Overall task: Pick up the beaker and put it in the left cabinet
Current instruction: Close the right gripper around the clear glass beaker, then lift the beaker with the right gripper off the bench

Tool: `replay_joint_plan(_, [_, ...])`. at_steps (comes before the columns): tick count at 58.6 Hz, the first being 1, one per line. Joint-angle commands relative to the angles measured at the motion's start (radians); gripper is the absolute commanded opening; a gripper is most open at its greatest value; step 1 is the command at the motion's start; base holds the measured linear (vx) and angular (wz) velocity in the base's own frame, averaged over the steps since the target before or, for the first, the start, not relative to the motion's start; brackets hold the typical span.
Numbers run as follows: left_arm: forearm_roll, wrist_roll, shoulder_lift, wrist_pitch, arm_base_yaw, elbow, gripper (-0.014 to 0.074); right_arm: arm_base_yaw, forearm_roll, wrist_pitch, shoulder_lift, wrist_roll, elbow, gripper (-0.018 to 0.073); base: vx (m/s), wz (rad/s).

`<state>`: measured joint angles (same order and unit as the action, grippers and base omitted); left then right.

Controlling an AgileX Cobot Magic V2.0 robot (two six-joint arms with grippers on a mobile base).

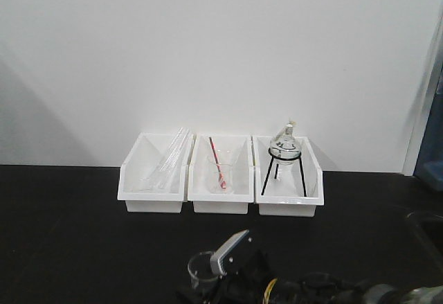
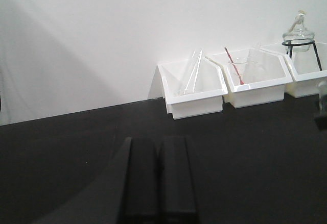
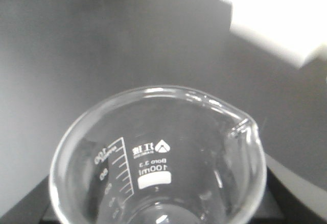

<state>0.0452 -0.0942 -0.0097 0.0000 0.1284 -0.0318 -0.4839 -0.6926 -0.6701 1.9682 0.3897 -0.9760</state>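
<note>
— Black table (image 1: 69,235), white bins (image 1: 221,179) against the wall; the beaker (image 1: 199,268) is on the near side, the right tool (image 3: 158,208) around it. Gripped?

— Yes. Slick glass could slip or tip if loose. And the left tool (image 2: 156,147) is closed, empty.

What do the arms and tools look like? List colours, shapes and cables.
Left tool: two flat, matte black fingers with squared tips. Right tool: black, carrying a silver-grey box with rounded corners. Behind it, black cables run to a grey arm with a yellow band.
</note>
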Motion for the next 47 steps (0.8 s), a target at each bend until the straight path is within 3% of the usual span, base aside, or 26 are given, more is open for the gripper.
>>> replay_joint_plan(1, [-0.003,0.003,-0.019,-0.075,0.001,-0.016,0.0001,0.002,0.004,-0.013,-0.156,0.061,-0.023,0.0081,0.00,0.00])
replay_joint_plan(15, [-0.003,0.003,-0.019,-0.075,0.001,-0.016,0.0001,0.002,0.003,0.182,-0.377,0.108,-0.025,0.0038,0.00,0.00])
replay_joint_plan(16, [-0.003,0.003,-0.019,-0.075,0.001,-0.016,0.0001,0.002,0.002,0.259,-0.470,0.166,-0.025,0.0015,0.00,0.00])
replay_joint_plan(34, [-0.003,0.003,-0.019,-0.075,0.001,-0.016,0.0001,-0.094,0.003,0.372,-0.530,0.181,-0.025,-0.0001,0.00,0.00])
replay_joint_plan(47, [-0.003,0.003,-0.019,-0.075,0.001,-0.016,0.0001,-0.100,0.003,0.359,-0.530,0.181,-0.023,-0.0001,0.00,0.00])
